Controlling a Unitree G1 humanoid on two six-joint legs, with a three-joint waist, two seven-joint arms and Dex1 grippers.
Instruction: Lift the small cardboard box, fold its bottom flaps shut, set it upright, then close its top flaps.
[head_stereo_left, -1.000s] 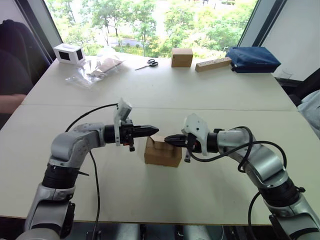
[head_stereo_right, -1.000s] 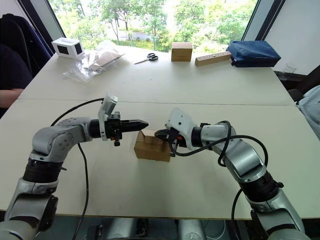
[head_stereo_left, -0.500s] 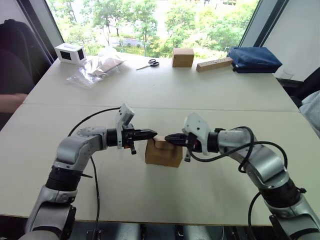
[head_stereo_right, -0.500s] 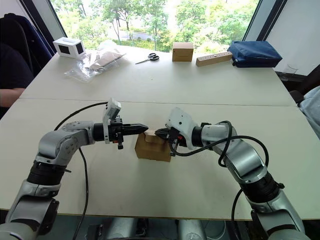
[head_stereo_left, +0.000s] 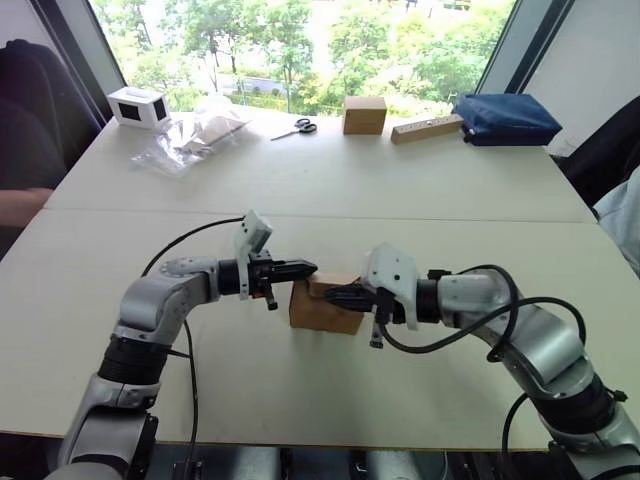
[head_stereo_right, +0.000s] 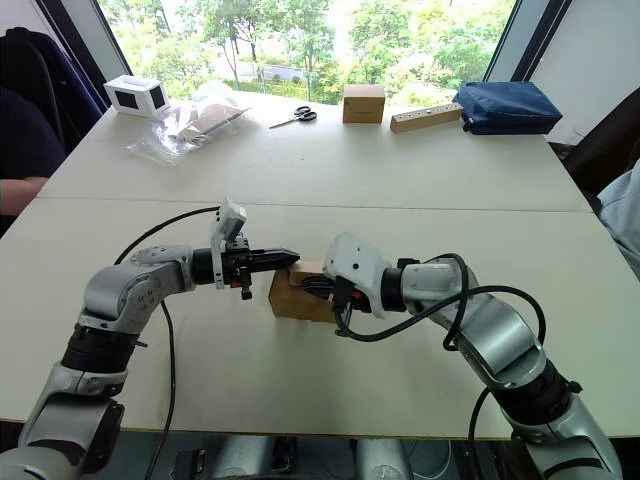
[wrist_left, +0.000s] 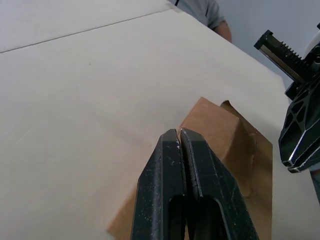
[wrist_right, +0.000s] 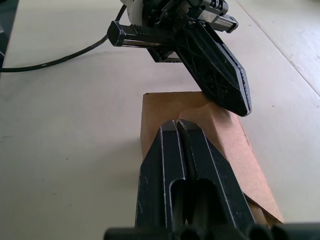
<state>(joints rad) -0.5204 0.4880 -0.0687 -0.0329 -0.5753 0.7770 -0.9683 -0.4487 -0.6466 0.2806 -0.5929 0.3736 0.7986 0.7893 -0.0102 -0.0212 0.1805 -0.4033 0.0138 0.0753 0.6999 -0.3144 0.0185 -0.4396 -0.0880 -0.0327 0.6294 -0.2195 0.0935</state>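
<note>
Near frame centre, the small cardboard box (head_stereo_left: 326, 304) sits upright on the table (head_stereo_left: 300, 190); both pressed-together pincers, left pincer (head_stereo_left: 303, 267) and right pincer (head_stereo_left: 331, 295), work its top flaps, so the closing looks nearly finished.

Place: an office or meeting room used as a robot test space.
Furniture: two pale tables (head_stereo_left: 330, 180) pushed together.
Windows: tall panes (head_stereo_left: 300, 40) onto green trees.
Clutter: scissors (head_stereo_left: 295, 127), plastic bags (head_stereo_left: 190, 140), a navy pouch (head_stereo_left: 505, 118).
Bystander: a seated person's arm (head_stereo_left: 20, 205) at the edge.
</note>
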